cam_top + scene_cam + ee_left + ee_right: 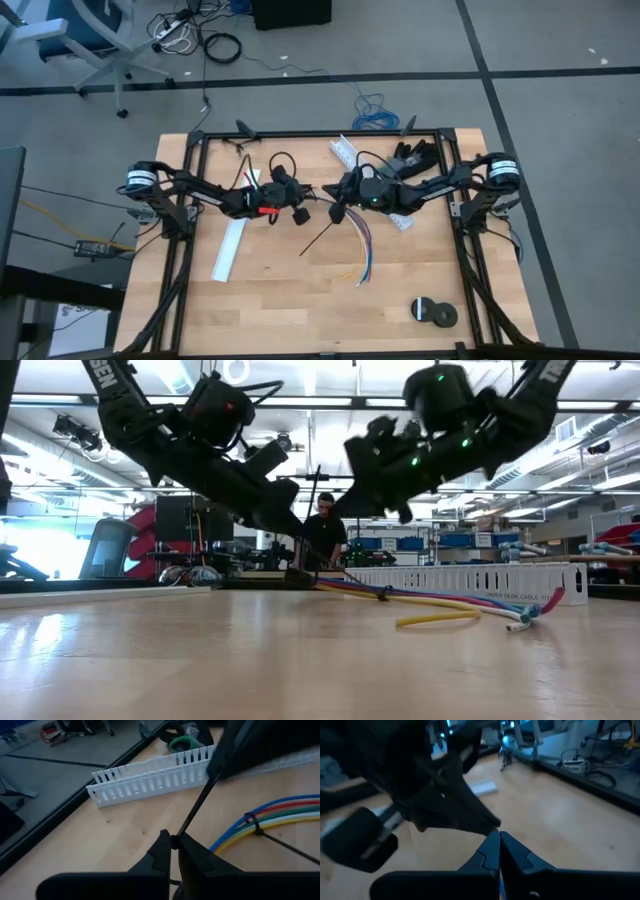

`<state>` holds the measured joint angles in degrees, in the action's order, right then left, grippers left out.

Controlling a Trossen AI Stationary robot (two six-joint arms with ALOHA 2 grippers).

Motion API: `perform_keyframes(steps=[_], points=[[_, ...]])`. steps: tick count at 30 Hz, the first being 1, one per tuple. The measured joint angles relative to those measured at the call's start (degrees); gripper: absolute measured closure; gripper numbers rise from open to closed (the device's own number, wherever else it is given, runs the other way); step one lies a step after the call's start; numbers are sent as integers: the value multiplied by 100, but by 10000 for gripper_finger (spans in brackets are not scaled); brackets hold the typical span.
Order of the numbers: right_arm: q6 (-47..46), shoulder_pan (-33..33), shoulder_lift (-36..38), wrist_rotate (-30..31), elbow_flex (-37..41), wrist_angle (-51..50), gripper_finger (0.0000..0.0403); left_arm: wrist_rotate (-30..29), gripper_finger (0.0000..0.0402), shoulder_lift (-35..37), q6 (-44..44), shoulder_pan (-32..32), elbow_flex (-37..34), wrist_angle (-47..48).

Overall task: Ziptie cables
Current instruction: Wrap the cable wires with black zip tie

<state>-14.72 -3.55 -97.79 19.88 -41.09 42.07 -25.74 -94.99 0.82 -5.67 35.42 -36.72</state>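
One Tie Looped, Both Hands Pinched at Another

Several coloured cables (pixel 364 250) lay fanned on the worktop's middle, trailing toward the near edge, with their gathered end up under the two arms. In the left wrist view a black ziptie (pixel 254 824) already ringed the bundle, and its thin tail ran away from the left hand (pixel 174 842), whose fingers were nipped nearly shut on another tie. The looped tie's tail slanted just beside the cables.

The right hand (pixel 338 192) hung tip to tip with the left above the worktop's centre, its fingers fully closed; whether it pinched that tie as well could not be told.

By my reading the step in hand was adding another tie: one loop was formed but the new strip still needed passing round the bundle. The next move would call for bringing the strip to the bundle.

A flat white strip lay nearer the left edge, a white slotted channel by the far edge, and tape rolls (pixel 432 311) sat toward the near right corner.
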Motion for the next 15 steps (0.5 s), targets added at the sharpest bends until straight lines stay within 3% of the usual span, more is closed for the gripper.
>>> perform_keyframes(steps=[8, 15], points=[[404, 20, -797, -11, -215, 635, 398, 58, 374, -591, -15, 54, 7, -577], [667, 52, -744, -42, -192, 444, 354, 815, 374, -622, -422, 33, 4, -917]])
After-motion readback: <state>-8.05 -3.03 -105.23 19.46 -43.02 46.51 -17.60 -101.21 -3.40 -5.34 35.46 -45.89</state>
